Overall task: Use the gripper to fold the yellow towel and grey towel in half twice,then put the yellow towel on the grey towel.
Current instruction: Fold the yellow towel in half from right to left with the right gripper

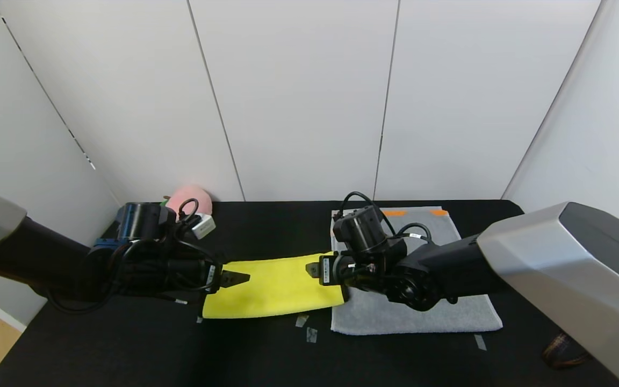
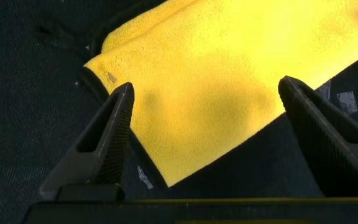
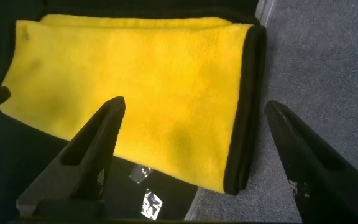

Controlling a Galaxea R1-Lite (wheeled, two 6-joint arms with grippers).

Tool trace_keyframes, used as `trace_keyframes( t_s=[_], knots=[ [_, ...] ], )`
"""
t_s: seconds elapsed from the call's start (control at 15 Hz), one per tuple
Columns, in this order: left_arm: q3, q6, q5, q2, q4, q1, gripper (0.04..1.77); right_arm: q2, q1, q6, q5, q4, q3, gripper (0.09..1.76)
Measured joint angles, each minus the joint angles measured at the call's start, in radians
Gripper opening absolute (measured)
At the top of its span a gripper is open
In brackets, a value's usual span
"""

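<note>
your left gripper (image 1: 234,279) and right gripper (image 1: 312,269) both stand wide, holding nothing, at either end of the yellow towel (image 1: 274,287), folded at frame centre. its right end overlaps the grey towel (image 1: 422,317); grabbing there could snag both cloths.

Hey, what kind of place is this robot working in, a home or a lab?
Most likely a lab or test booth, not a home: plain white wall panels box in a black cloth-covered table, bits of tape mark spots on it, and a bright yellow towel and a grey terry towel are laid out.
</note>
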Motion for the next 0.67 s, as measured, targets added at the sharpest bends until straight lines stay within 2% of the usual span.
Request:
trace_keyframes(
  t_s=[0.67],
  knots=[
    [0.000,-0.001,0.007,-0.004,0.000,-0.001,1.69,0.035,0.000,0.018,-0.001,0.005,0.008,1.69]
  ],
)
